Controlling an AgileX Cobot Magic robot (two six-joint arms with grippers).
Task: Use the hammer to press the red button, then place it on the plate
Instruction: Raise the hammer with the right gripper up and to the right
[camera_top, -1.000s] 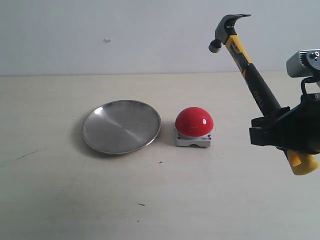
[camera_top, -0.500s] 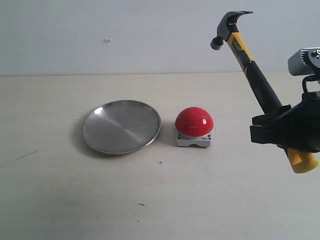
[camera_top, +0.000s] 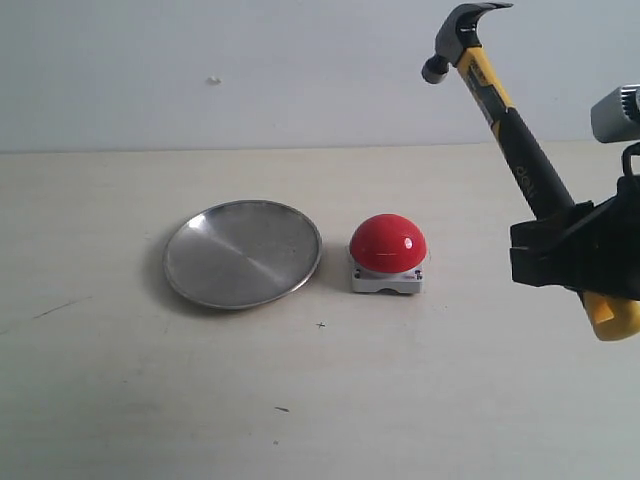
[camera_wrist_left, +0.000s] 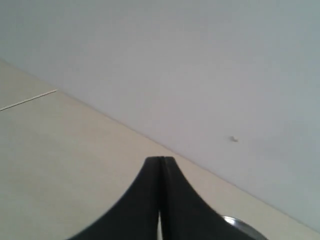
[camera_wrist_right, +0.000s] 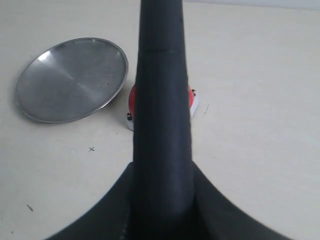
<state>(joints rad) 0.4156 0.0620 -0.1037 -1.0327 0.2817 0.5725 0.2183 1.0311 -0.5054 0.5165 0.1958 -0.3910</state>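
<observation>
Plate (camera_top: 243, 253): flat on table, bare, just beside red button (camera_top: 388, 243), to its left in exterior view.
Hammer (camera_top: 512, 135): raised and tilted, head high, up and to right of button, well apart from it.
Right gripper (camera_top: 548, 252): clamped on black handle.
Left gripper (camera_wrist_left: 160, 197): closed, holds nothing.
Step 1 in hand, press not yet done.
Next, you bring head over dome, then lower it gently and centred.

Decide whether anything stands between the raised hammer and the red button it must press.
Nothing visible does. The hammer in the right tool is raised beside the red button, only air between; the plate lies on its far side.
</observation>
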